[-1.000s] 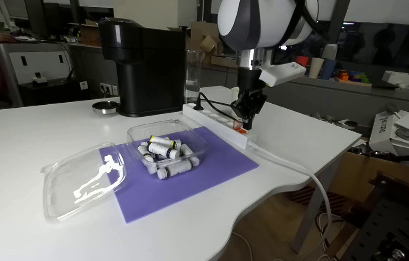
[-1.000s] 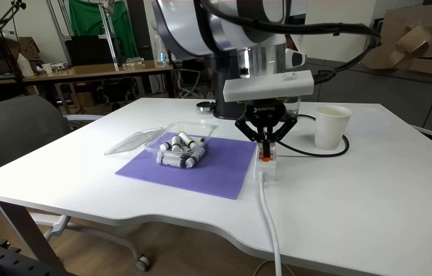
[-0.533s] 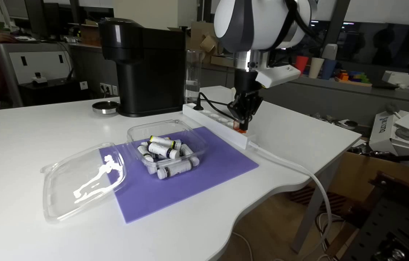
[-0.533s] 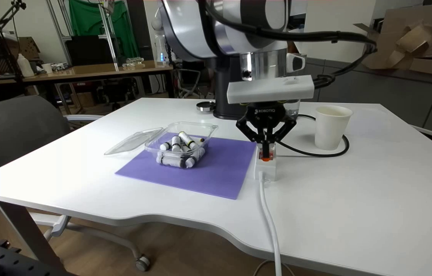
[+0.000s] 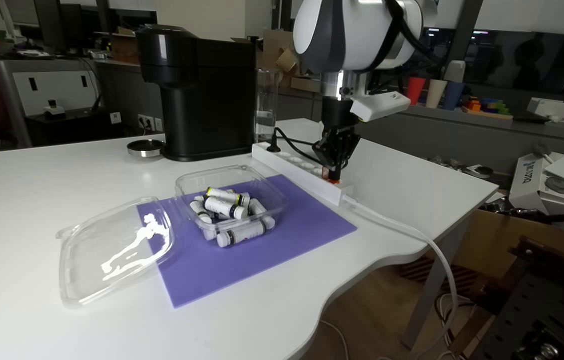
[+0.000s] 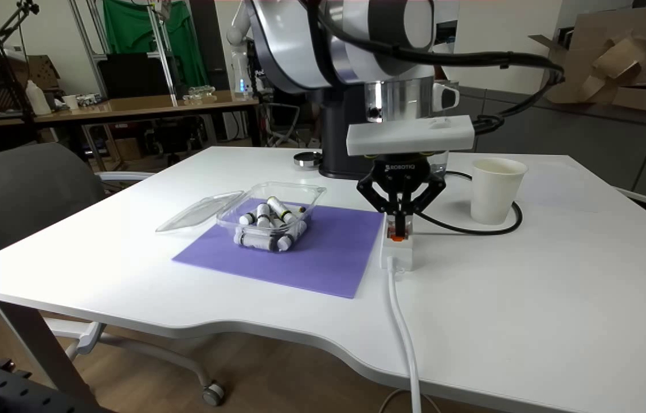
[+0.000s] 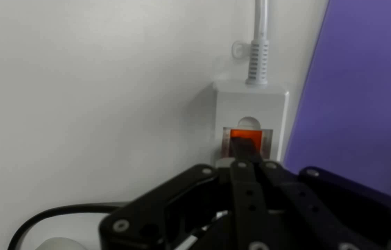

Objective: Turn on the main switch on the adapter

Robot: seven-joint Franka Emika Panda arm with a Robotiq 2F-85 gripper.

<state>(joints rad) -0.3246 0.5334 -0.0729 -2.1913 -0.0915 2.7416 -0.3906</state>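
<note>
Tool (image 6: 400, 232) is pinched together, empty. It is set at the red switch (image 7: 247, 133), likely so the power strip (image 5: 296, 173) can be turned on.

A robot arm (image 5: 362, 35) and office chair (image 6: 24, 195) suggest a lab.

Harsh white glare across the clear lid (image 5: 116, 252)
</note>
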